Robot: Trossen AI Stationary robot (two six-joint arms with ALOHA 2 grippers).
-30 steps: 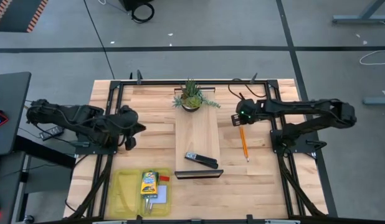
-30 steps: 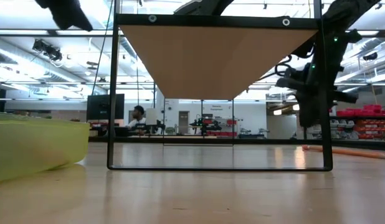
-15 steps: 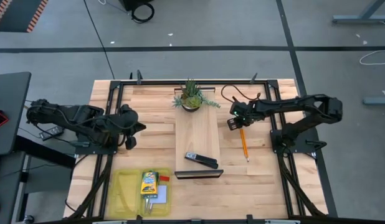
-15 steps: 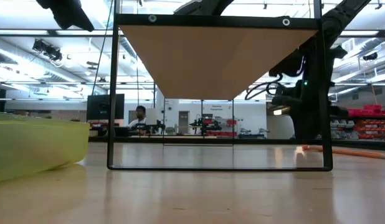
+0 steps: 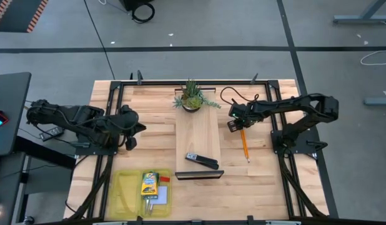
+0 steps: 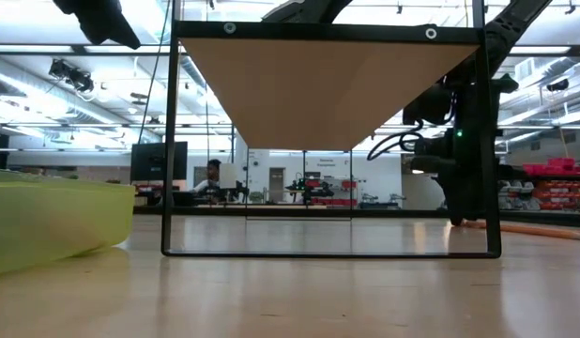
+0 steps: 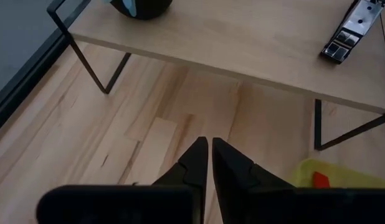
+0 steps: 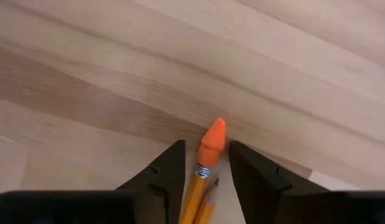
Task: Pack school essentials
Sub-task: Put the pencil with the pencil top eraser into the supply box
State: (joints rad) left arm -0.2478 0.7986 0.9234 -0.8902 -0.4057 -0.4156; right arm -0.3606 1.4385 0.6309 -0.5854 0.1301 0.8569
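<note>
On the right half of the table, just beside the raised wooden shelf [image 5: 198,134], the right gripper [image 5: 235,122] is lowered over the eraser end of the orange pencils [image 5: 244,145]. In the right wrist view its two dark fingers [image 8: 166,171] are seen spread, one on each side of the orange eraser tip [image 8: 212,140] with a gap on both sides — nothing is pinched yet. A second pencil [image 8: 207,200] is glimpsed lying close alongside the first, so the pair may be taken together or only one caught.

The pencils are judged light, stiff and thin (and smooth-sided, so likely to roll or slip). A hold across the shaft just behind the metal ferrule is suggested, rather than on the soft, tapered eraser, from which the fingers could slide off. Since the pencils lie flat on the boards, the fingertips must be brought right down to the wood before being closed.

The left gripper [image 7: 209,155] is held above bare table near the shelf's left edge, its fingers pressed together and holding nothing. The yellow-green tray [image 5: 125,185] sits at the front left — well apart from the pencils — and already holds the crayon box [image 5: 148,183] and the pale blue note pad [image 5: 157,196]. The black stapler [image 5: 201,160] and the potted plant [image 5: 192,98] rest on the shelf.
</note>
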